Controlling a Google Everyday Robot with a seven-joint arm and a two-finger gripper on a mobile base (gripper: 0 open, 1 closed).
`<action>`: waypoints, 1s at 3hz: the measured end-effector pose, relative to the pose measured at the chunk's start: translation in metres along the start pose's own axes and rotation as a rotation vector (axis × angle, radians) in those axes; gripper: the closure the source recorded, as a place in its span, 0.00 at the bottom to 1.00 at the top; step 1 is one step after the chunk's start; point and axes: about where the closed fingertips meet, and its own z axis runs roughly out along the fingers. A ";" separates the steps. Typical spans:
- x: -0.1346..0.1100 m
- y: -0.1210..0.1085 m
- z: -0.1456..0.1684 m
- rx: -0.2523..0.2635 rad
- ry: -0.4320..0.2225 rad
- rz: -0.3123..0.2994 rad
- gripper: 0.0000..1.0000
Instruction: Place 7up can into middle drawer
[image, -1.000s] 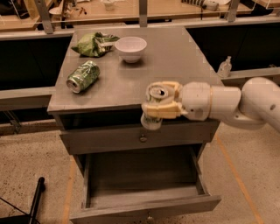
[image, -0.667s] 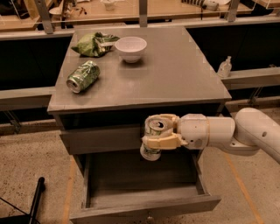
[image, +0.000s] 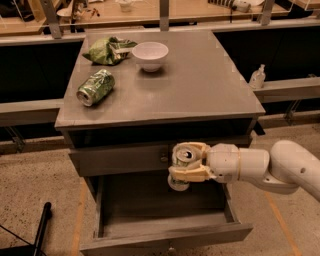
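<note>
My gripper (image: 186, 162) is shut on the 7up can (image: 181, 167), a pale can with a silver top, held upright. It hangs above the open middle drawer (image: 160, 232), over the back right part of its flat floor, just in front of the closed top drawer front with a small knob (image: 164, 158). The can's base is a little above the drawer floor. My white arm (image: 265, 167) reaches in from the right.
On the cabinet top (image: 200, 85) lie a dented dark green can (image: 95, 87) on its side, a green chip bag (image: 107, 50) and a white bowl (image: 150, 55). A black pole (image: 42, 225) leans at the lower left.
My gripper has carried the can down from the cabinet's front edge to in front of the top drawer, over the open drawer.
</note>
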 end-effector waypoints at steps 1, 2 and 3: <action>0.072 -0.015 -0.025 0.090 0.085 -0.053 1.00; 0.070 -0.014 -0.022 0.082 0.084 -0.058 1.00; 0.070 -0.014 -0.022 0.081 0.083 -0.057 1.00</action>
